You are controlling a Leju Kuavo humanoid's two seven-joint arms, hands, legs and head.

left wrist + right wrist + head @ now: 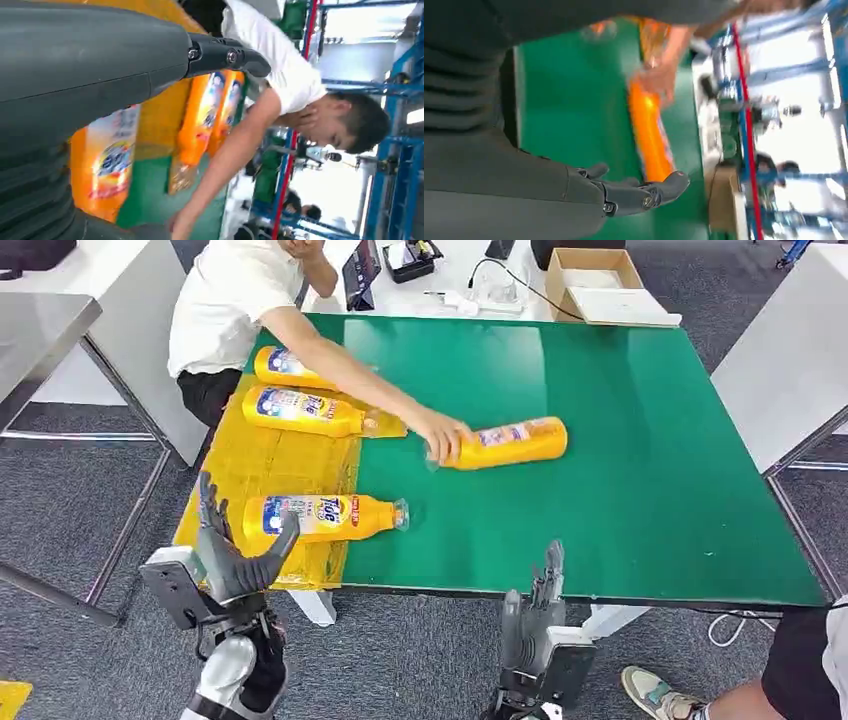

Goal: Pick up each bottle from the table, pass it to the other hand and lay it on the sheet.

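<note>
From my head I am counting four yellow bottles. Three are lying on the yellow sheet [262,475] at the left side of the green table [620,470]: the far bottle [283,366] partly behind a person's arm [345,373], the middle bottle [305,410] just nearer, and the near bottle [320,516] with its clear cap end reaching onto the green. The fourth bottle [510,443] is lying on its side on the bare green, mid-table, and the person's hand [443,437] is resting on its cap end. My left hand [232,550] is hanging just off the near left edge, fingers spread and holding nothing, right beside the near bottle. My right hand [538,605] is waiting below the near edge, fingers straight up and apart, empty too. A cardboard box [597,282] is sitting on the white desk beyond the table.

From my left wrist, my left hand's grey cover [75,65] is crossing the near bottle's label [107,160], with two more bottles [212,115] lying beyond it and the person leaning over them.

From my right wrist, my right hand's fingers [644,192] are lying loosely open and empty, and the fourth bottle is showing blurred past them, the person's hand on its far end.
</note>
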